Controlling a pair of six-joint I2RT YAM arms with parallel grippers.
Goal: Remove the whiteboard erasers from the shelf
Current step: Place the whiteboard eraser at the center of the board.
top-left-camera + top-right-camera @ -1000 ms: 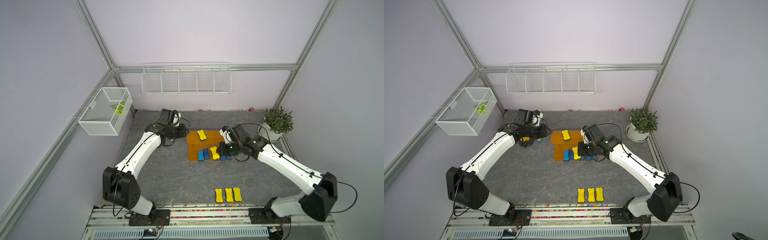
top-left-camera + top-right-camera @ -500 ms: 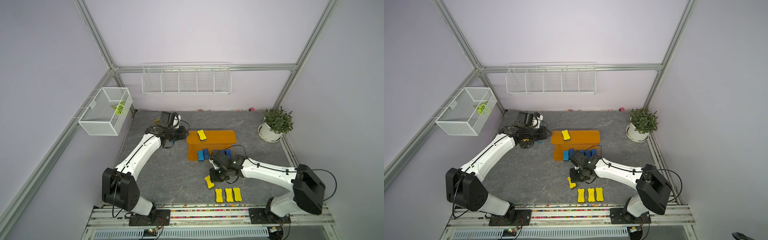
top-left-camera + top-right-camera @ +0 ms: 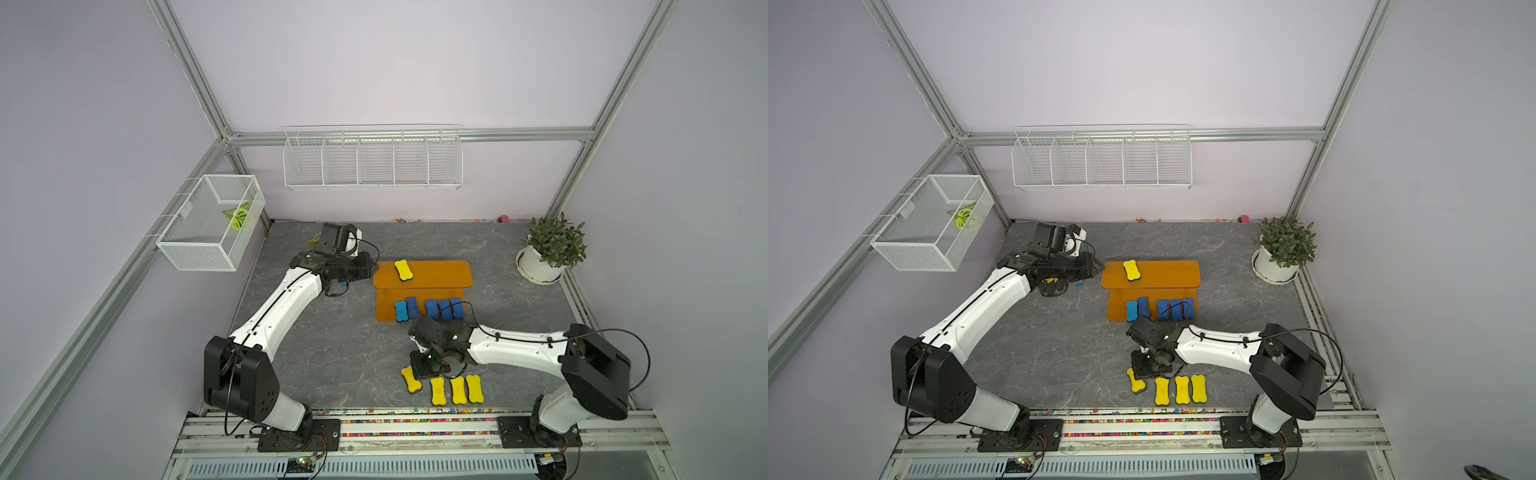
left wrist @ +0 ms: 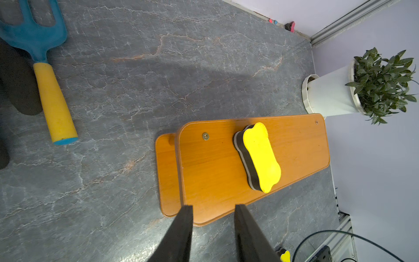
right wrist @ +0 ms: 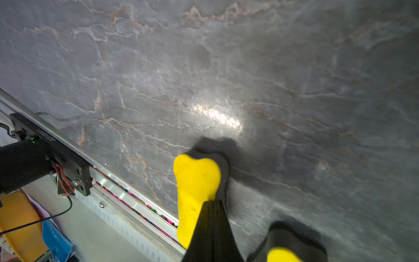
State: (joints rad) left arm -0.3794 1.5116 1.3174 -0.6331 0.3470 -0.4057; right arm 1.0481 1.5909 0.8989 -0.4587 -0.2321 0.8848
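Four yellow erasers are down at the front of the table (image 3: 332, 353). In both top views I see a row of three (image 3: 457, 390) lying side by side, with the fourth eraser (image 3: 411, 379) tilted just beside them at the left. The right wrist view and both top views show my right gripper (image 5: 214, 203) on that eraser. Its jaws are clamped together on the eraser's middle, and one yellow lobe sticks out past the tips. I cannot tell whether the eraser touches the stone surface.

The orange shelf (image 3: 440, 272) stands mid-table. Its top board carries a lone yellow eraser (image 3: 402, 270), lying askew near the left end. The blue erasers (image 3: 432, 308), five on the lower board, appear only from above, because the left wrist view catches just a sliver of that board.

My left gripper (image 4: 213, 206) hovers at the shelf's left end, jaws parted with nothing between them. That wrist view also shows a blue garden fork (image 4: 48, 90) with a yellow handle lying on the table. My left arm (image 3: 282, 307) mostly hides the fork from above.
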